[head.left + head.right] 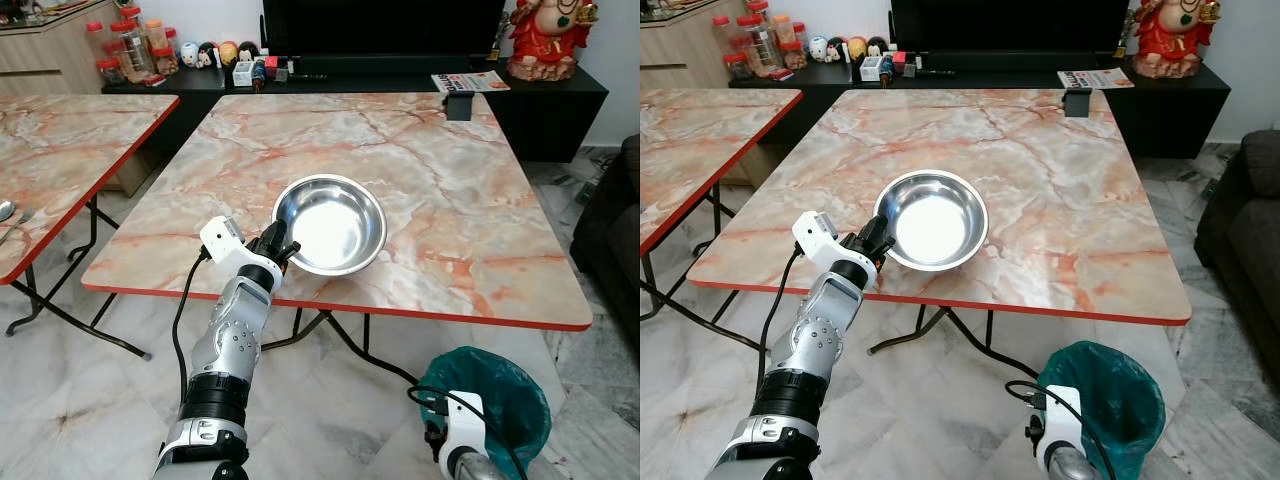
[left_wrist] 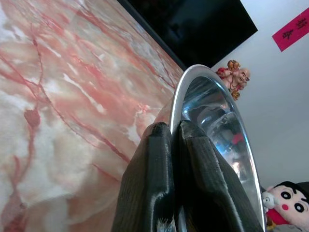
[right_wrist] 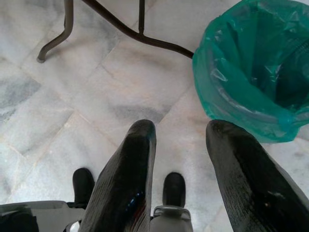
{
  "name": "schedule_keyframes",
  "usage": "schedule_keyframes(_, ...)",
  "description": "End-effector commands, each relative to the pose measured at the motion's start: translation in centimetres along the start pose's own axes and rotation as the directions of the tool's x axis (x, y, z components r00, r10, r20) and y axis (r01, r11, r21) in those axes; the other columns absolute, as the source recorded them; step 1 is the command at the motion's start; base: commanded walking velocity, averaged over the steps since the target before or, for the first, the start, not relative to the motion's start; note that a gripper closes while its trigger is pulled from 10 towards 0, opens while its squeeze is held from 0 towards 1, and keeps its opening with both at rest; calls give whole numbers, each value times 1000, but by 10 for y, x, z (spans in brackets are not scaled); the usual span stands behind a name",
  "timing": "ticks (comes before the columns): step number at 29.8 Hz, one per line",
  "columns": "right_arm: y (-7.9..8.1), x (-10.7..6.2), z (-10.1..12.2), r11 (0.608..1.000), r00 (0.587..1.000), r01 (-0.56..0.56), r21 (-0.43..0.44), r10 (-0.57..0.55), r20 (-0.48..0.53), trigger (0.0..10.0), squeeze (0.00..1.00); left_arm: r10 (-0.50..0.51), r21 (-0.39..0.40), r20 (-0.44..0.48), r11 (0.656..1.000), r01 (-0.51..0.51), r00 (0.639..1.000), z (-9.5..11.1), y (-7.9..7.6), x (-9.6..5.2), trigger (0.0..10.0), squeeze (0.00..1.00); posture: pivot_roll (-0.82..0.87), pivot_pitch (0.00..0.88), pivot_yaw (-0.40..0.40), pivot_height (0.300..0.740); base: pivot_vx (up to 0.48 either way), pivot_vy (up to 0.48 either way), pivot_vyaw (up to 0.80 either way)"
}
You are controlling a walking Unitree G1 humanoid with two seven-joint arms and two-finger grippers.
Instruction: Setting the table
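Black fingers of our right gripper [image 3: 176,164] are hanging spread apart and empty, low at our right side over the pale marble floor [image 1: 90,400], just beside one bin lined with a green bag [image 1: 490,395]. That arm is idling.

Moving forward, our left arm is reaching up to the near edge of one marble-patterned table with a red rim [image 1: 420,160]. Our left gripper [image 1: 279,248] is pinching the near-left rim of one steel bowl [image 1: 335,222]; in the left wrist view one finger is lying outside the wall and the other [image 2: 203,164] inside it, pressed close with the thin metal between them.

The bowl is being held upright above the table, near its front edge and left of centre. From the gripper, the body of the bowl is lying ahead and to the right, toward the table's middle. Being round, it has no long axis to line up. We are judging that any carrying or lowering falls to the left arm, since the right one is hanging well apart, below table height.

Farther back, one small dark object [image 1: 458,106] is resting at the table's far right edge. A second matching table [image 1: 70,150] is standing to our left. Beyond, a low black cabinet [image 1: 560,100] is carrying several jars [image 1: 128,48], small figurines, one magazine [image 1: 470,82] and one red statue [image 1: 545,38].
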State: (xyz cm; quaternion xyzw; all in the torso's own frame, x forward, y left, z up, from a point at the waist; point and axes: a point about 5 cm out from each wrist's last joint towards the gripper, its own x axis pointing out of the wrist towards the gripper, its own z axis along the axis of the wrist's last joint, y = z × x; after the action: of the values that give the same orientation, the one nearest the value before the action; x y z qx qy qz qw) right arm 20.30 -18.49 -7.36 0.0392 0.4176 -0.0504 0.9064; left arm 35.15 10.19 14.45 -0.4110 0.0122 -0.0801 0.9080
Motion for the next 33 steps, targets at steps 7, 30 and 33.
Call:
schedule_keyframes(7, 4, 0, -1, 1000, 1000, -25, 9, 25, 1, 10000, 0, -47, -65, 30, 997, 48, 998, -1, -22, 6, 10000, 0, 40, 0, 53, 740, 293, 0, 0)
schedule_keyframes(30, 8, -1, -8, 999, 999, -32, 7, 32, -23, 10000, 0, -47, -55, 41, 997, 50, 998, 7, -17, -3, 10000, 0, 50, 0, 74, 740, 311, 0, 0)
schedule_keyframes(33, 8, -1, -9, 999, 999, -32, 7, 32, -23, 10000, 0, -47, -54, 40, 997, 50, 998, 7, -17, -3, 10000, 0, 50, 0, 74, 740, 315, 0, 0)
